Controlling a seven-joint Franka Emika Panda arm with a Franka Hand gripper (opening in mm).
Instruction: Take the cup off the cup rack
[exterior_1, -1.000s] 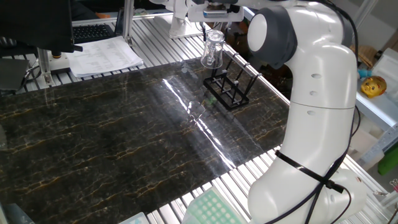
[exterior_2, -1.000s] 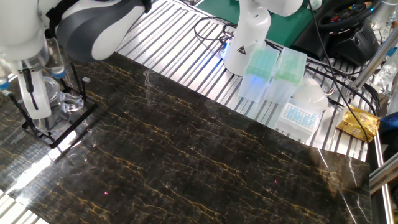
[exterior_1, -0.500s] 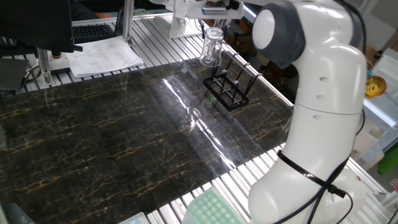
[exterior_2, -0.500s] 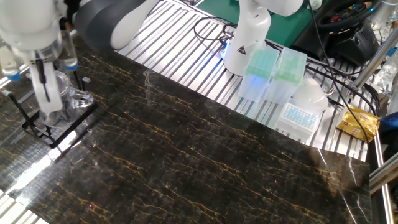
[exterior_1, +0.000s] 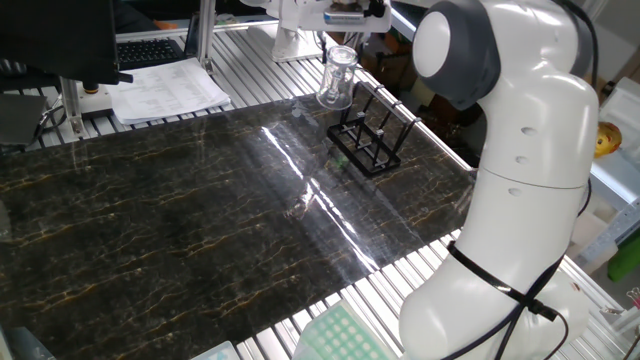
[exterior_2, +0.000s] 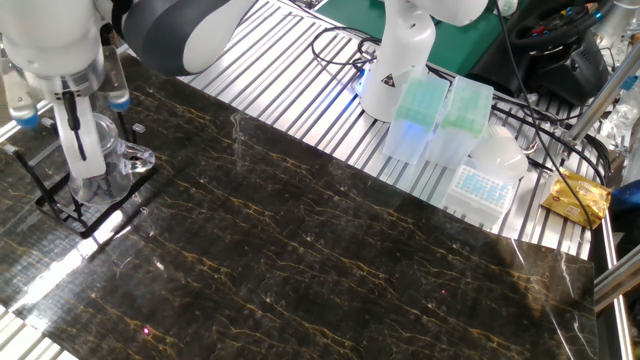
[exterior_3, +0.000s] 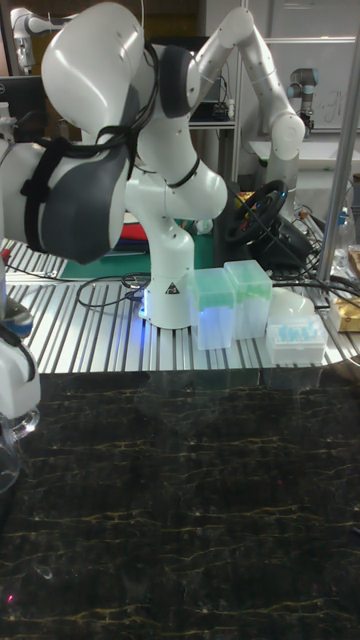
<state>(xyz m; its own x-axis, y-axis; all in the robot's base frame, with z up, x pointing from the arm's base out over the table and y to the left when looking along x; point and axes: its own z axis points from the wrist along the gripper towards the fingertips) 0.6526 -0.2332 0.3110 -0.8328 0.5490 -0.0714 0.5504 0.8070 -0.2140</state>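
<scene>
We find the gripper (exterior_2: 85, 150) pinching the cup (exterior_1: 338, 78) at upper centre, raised clear of the cup rack (exterior_1: 368, 140). We advise carrying it sideways, level, before lowering.

pincer (exterior_2: 80, 150) gripping cup (exterior_2: 103, 163), above cup rack (exterior_2: 70, 205), marble table (exterior_2: 330, 270)

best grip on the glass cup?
Take the cup across its body from above, one jaw on each side: it stands mouth-up, clear of the cup rack, and the gripper already holds it this way.
</scene>
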